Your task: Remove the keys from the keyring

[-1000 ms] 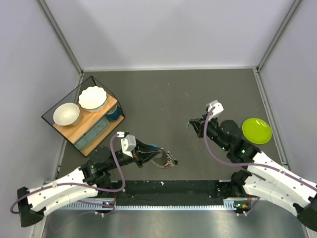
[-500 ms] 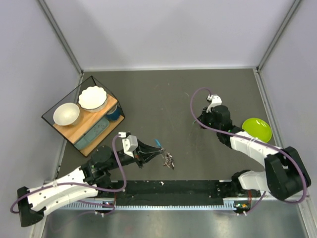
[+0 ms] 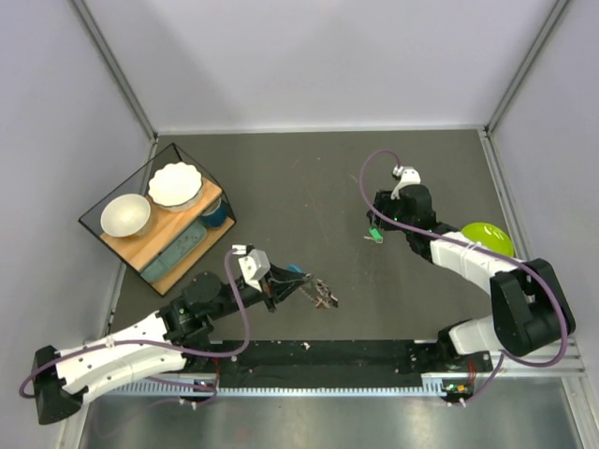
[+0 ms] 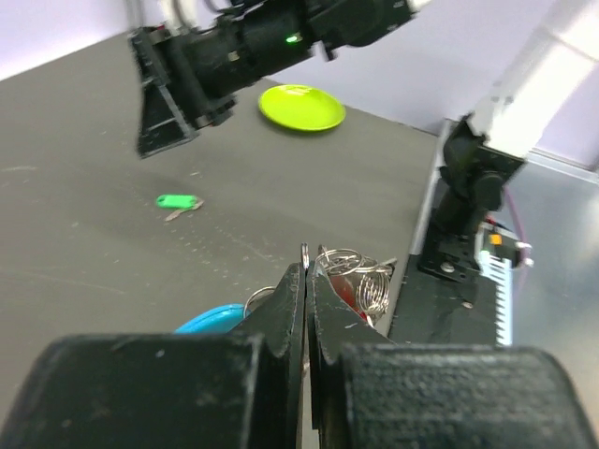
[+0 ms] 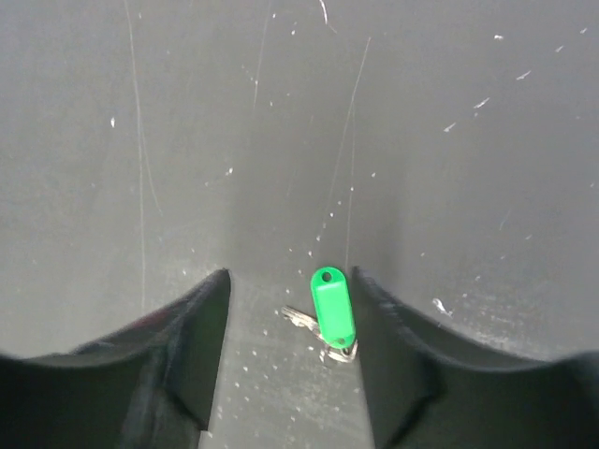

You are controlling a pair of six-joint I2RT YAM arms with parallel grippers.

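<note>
1. Left jaws: pressed tight together, pinching the keyring [image 4: 348,267] by its wire. The coils stick out just past the tips in the left wrist view.
2. The rest of the keys [image 3: 321,297] hang off that ring. I see a blue tag [image 4: 211,321] and a bit of red, but the bunch is too tight to count.
3. Right jaws: part-way apart, holding nothing. The green-tagged key [image 5: 334,307] lies flat on the tabletop [image 5: 421,140] in the gap btwn the two fingers, closer to the right-hand one in that view. It seems to touch neither.
4. Its long axis runs approx. along the fingers, metal end toward the wrist.
5. My read: the green one is off the ring and done w/; the others aren't.
6. What matters for the next move: the bunch sits well apart from the right jaws, across the tabletop toward the left arm and nearer the bases. The left arm already has it, so the right arm does the travelling. The keys fan out past the left tips toward the right side, so an approach from there prob. meets them first.
7. Lime plate [image 3: 493,239]: beside the right arm, away from the bunch.
</note>
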